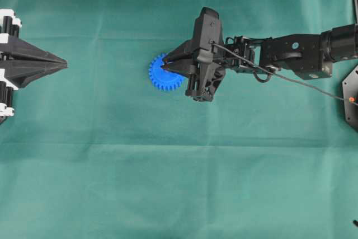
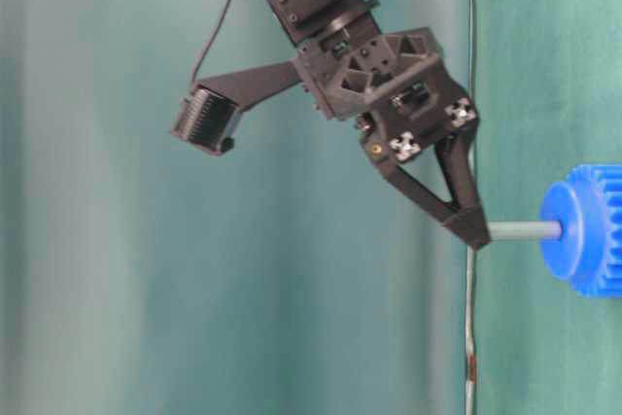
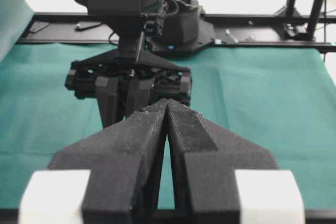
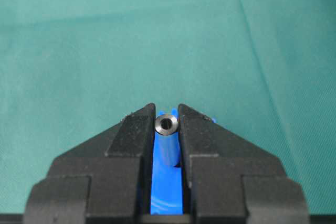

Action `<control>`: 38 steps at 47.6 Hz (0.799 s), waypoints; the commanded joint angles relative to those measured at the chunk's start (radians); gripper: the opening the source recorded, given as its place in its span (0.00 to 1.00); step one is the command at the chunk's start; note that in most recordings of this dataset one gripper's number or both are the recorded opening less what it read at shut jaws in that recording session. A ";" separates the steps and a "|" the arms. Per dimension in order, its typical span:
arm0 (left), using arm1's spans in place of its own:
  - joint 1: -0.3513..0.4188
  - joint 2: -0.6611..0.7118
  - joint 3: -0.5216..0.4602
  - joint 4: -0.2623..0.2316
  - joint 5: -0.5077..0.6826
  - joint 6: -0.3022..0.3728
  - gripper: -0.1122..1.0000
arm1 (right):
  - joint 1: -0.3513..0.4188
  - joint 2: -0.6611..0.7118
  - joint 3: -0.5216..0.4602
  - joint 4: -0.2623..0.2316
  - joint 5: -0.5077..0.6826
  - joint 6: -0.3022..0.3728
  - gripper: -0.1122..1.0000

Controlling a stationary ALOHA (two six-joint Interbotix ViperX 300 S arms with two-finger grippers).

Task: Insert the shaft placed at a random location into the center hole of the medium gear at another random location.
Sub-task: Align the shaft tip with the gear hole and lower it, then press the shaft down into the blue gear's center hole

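Fingers of your right gripper [image 2: 473,230] pinch the shaft [image 2: 523,230], its tip at the medium gear [image 1: 164,73] hub mid-bench; insertion underway. Next: press straight, then release. Left gripper [image 1: 62,64] closed, far left.

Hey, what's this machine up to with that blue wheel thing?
The right pincer is shut on a small metal shaft and holds its far end at the hub of the blue gear, right where the center hole is. Whether it has gone in, the pictures do not settle. The gear lies on the green cloth. The left pincer is shut and empty, parked at the table's edge.
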 commanded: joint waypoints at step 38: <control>0.003 0.008 -0.025 0.003 -0.003 -0.002 0.10 | -0.002 0.020 -0.021 0.012 -0.041 0.003 0.22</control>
